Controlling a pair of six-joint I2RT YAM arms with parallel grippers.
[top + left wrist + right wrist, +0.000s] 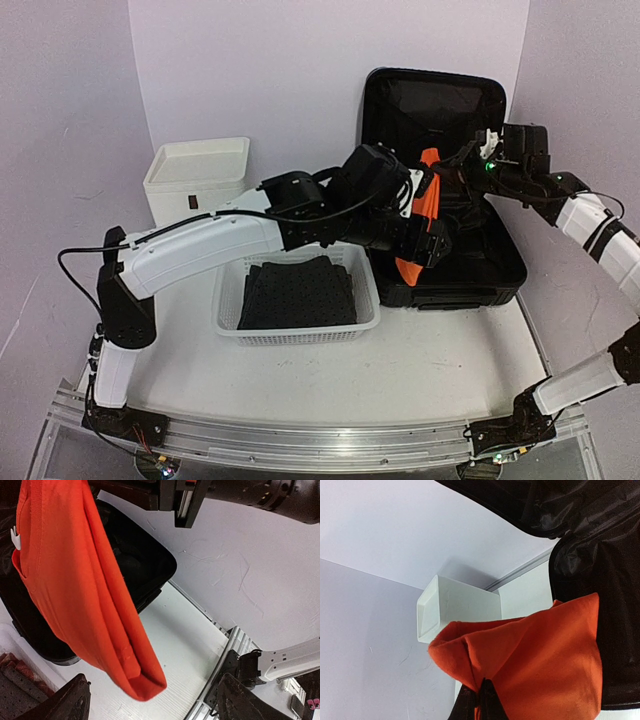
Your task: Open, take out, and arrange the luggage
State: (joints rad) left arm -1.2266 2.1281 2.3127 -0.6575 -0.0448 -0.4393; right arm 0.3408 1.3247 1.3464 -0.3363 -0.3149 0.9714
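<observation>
The luggage lies open at the back right, its lid upright against the wall. Its black shell and fabric lining show in both wrist views. An orange cloth hangs over the open case from my right gripper, which is shut on its top fold. My left gripper is stretched across to the case. It stands open, with the cloth's lower end dangling between its wide-apart fingers and touching neither.
A white perforated basket holding folded black cloth sits in the middle of the table, beside the case. A white box stands at the back left by the wall. The right arm's base and the table's front rail lie near.
</observation>
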